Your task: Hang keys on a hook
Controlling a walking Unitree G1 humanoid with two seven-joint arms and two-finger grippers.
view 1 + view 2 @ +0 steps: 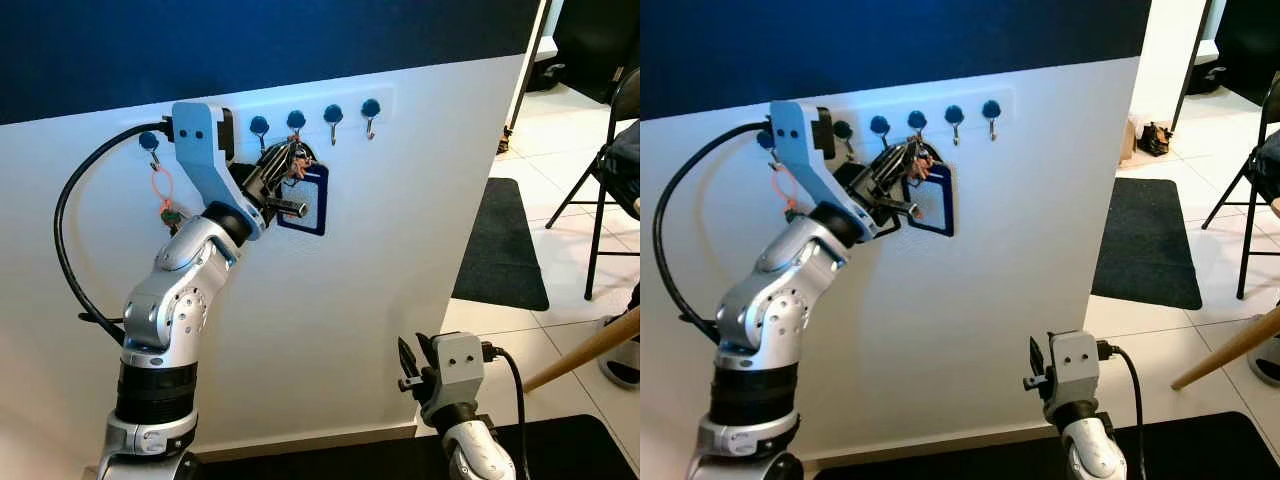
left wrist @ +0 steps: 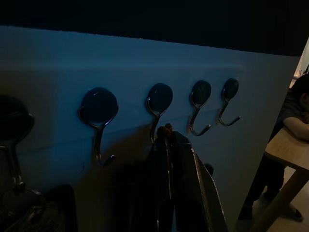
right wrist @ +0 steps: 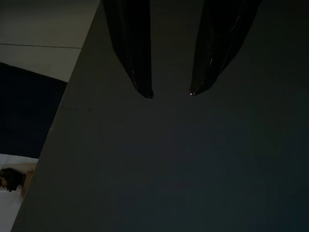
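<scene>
Up in the upper middle of the left eye view, the left claw [image 1: 290, 168] is gripping the keys [image 1: 297, 165] with their blue tag [image 1: 306, 200] against the white wall [image 1: 400, 250], just under the row of hooks [image 1: 296, 122]. Meanwhile, low in that frame, the right claw [image 1: 405, 365] is hanging idle. Turning to the right wrist view, its fingers [image 3: 133, 48] are standing parted before a dark surface.
</scene>
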